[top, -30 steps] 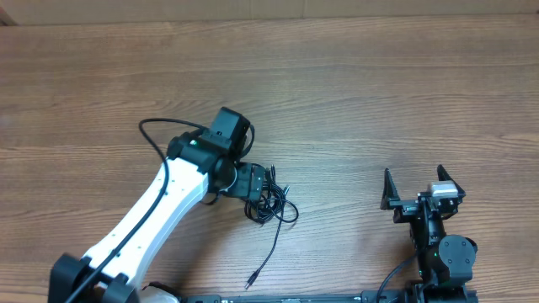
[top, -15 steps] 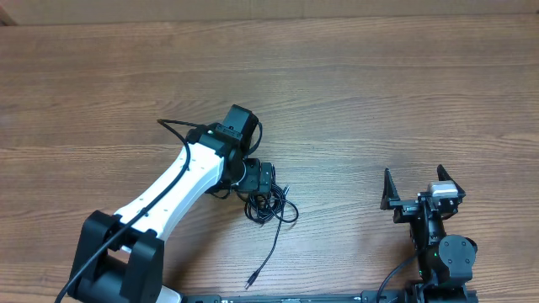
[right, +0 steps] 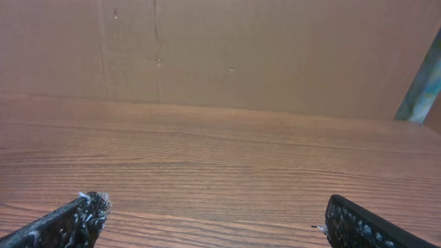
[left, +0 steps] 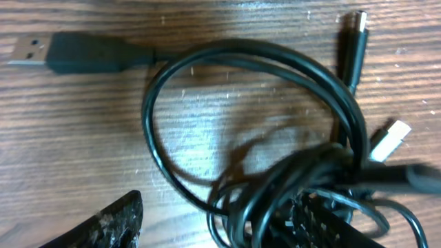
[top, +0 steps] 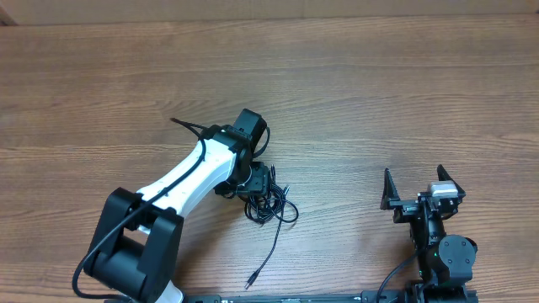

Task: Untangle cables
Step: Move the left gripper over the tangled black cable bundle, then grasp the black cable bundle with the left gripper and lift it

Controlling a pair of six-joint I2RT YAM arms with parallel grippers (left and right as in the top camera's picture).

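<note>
The cables (top: 278,210) are thin black cords lying in a tangle on the wooden table, left of centre. One loose end (top: 251,284) trails toward the front edge. In the left wrist view the tangle (left: 207,89) shows as looped cords with a USB plug (left: 31,49) at upper left and two more plug ends (left: 388,136) at right. My left gripper (top: 263,187) is down at the tangle's left side. It is open (left: 220,227), with cords lying between its fingers. My right gripper (top: 417,189) is open and empty (right: 220,224), far right of the cables.
The wooden table (top: 379,101) stretches wide around the tangle. A brown cardboard wall (right: 220,48) stands along the far edge. The left arm's own thick black cable (top: 189,128) loops above its wrist.
My left arm has swung right and its gripper has shifted slightly right onto the tangle. The cables and the right arm have not moved.
</note>
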